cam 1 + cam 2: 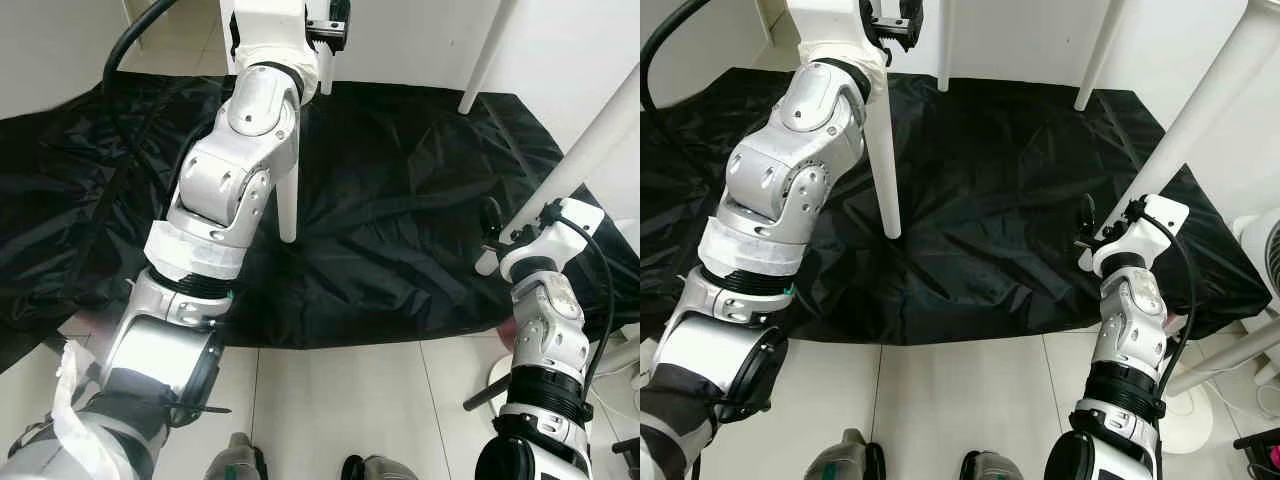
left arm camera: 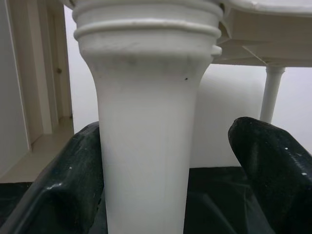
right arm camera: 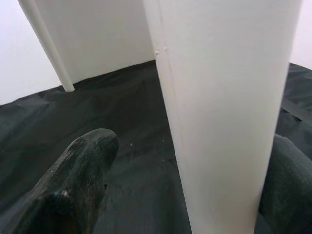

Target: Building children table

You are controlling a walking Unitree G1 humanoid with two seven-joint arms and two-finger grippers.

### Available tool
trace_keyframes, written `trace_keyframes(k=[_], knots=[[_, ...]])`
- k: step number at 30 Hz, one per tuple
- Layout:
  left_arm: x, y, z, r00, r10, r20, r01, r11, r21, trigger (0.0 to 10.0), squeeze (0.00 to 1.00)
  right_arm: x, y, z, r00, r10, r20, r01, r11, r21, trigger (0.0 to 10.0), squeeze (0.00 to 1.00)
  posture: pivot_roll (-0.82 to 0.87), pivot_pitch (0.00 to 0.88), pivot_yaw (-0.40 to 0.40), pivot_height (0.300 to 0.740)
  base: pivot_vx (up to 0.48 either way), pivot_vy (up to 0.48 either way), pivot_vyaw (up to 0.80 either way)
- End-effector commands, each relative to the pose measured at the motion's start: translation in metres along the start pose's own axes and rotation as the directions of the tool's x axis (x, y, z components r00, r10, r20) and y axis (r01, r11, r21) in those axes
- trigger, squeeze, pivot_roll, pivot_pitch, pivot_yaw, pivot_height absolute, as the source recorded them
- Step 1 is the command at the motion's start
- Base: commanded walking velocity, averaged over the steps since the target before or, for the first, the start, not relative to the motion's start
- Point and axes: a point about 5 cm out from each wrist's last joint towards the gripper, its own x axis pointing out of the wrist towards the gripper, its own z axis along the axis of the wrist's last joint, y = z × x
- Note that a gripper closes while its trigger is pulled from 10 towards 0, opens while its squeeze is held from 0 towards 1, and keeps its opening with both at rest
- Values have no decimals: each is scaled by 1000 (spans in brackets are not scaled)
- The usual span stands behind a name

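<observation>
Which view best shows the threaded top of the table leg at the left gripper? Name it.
Left wrist view: the table leg fills the frame, its ringed collar meeting the tabletop. Both eye views show the leg's lower shaft standing on the black sheet, its top hidden by the arm.

No legible text, label, brand mark, number or sign was found on any surface in the four views.
</observation>
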Motion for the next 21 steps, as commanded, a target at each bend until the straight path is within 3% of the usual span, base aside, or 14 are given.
trace_keyframes(k=[1, 4, 5, 21], knots=[[-3, -23, 13, 967, -251, 42, 250, 968, 23, 10000, 0, 2, 6, -2, 999, 33, 4, -33, 999, 8, 10000, 0, 6, 0, 0, 740, 0, 0, 0], [-5, -25, 12, 963, -269, 29, 268, 963, 35, 10000, 0, 1, 5, -1, 999, 32, 29, -32, 999, 15, 10000, 0, 7, 0, 0, 740, 0, 0, 0], [-8, -26, 9, 961, -275, 17, 274, 961, 47, 10000, 0, 0, 5, 2, 998, 30, 50, -31, 999, 20, 10000, 0, 7, 168, 30, 740, 0, 0, 0], [-8, -26, 9, 961, -275, 17, 274, 961, 47, 10000, 0, 0, 5, 2, 998, 30, 50, -31, 999, 20, 10000, 0, 7, 168, 30, 740, 0, 0, 0]])
